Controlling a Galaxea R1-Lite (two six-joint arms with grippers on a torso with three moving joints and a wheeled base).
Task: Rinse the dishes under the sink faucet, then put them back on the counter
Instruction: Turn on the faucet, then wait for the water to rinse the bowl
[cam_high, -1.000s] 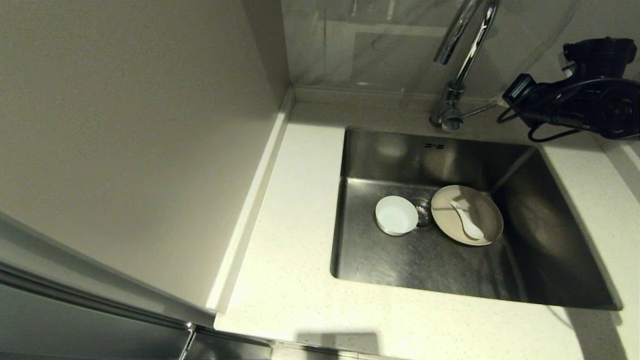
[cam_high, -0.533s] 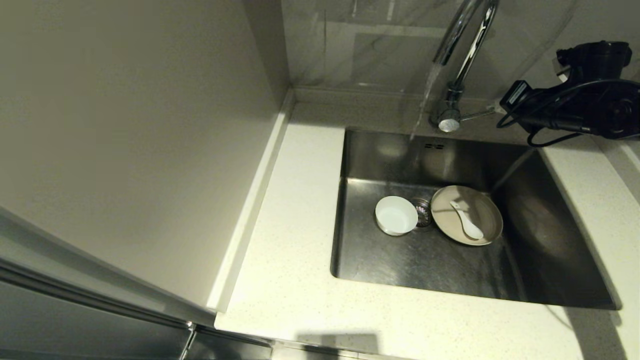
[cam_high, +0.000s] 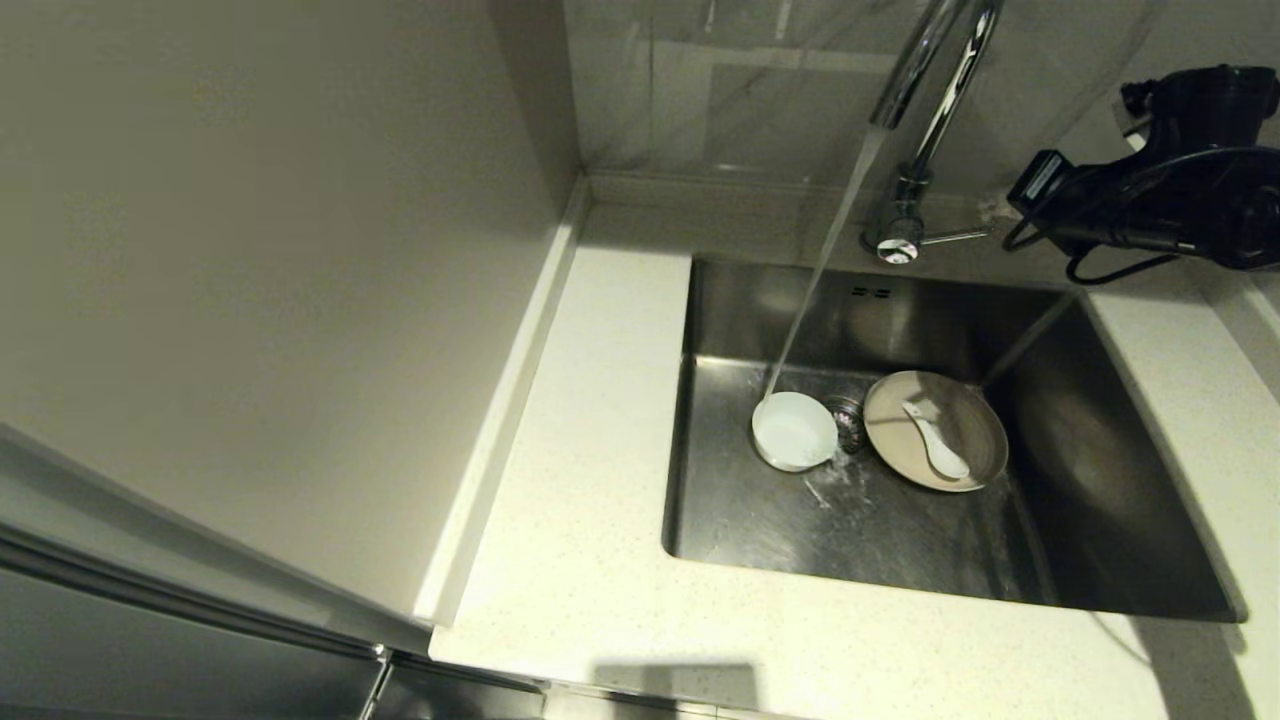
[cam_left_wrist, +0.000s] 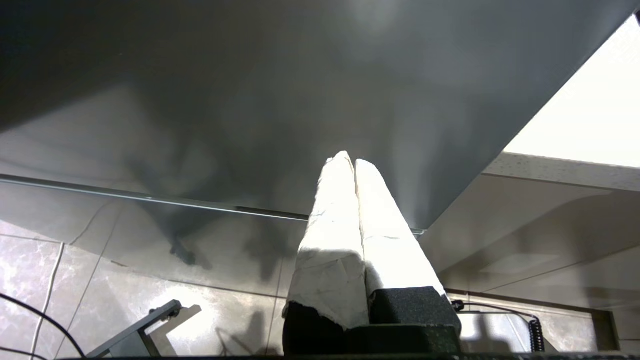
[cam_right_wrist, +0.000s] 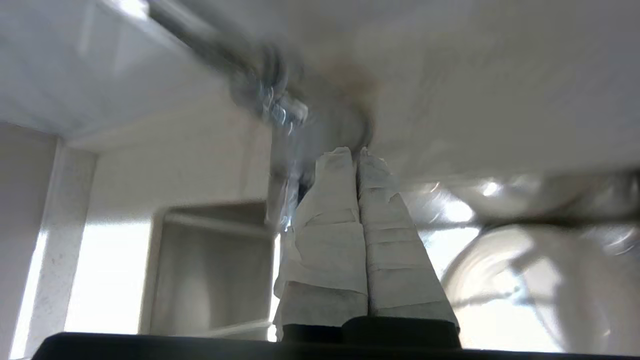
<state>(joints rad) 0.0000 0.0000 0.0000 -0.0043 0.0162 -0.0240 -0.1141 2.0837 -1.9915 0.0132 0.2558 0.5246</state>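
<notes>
Water runs in a thin slanting stream (cam_high: 820, 260) from the spout of the faucet (cam_high: 925, 95) at the far edge of the sink (cam_high: 1100, 470) and lands on the far-left rim of the small white bowl (cam_high: 794, 431), which sits upright on the basin floor just left of the drain strainer (cam_high: 848, 422). Splashes glisten on the steel just near of the bowl. Right of the strainer lies the plate (cam_high: 965, 405), with the soup spoon (cam_high: 937, 441) resting on it, handle toward the far side. The counter (cam_high: 590, 500) wraps the sink on the left, near and right sides. The right gripper (cam_right_wrist: 356, 152) is at the far right, by the tip of the faucet's thin side lever (cam_high: 955, 237); its taped fingers (cam_right_wrist: 327, 220) are pressed together with nothing between them, and whether they touch the lever cannot be told. The left gripper (cam_left_wrist: 348, 159) hangs parked below counter level, its wrapped fingers clenched together and empty, facing a dark cabinet front (cam_left_wrist: 250, 100) above a tiled floor (cam_left_wrist: 100, 280).
</notes>
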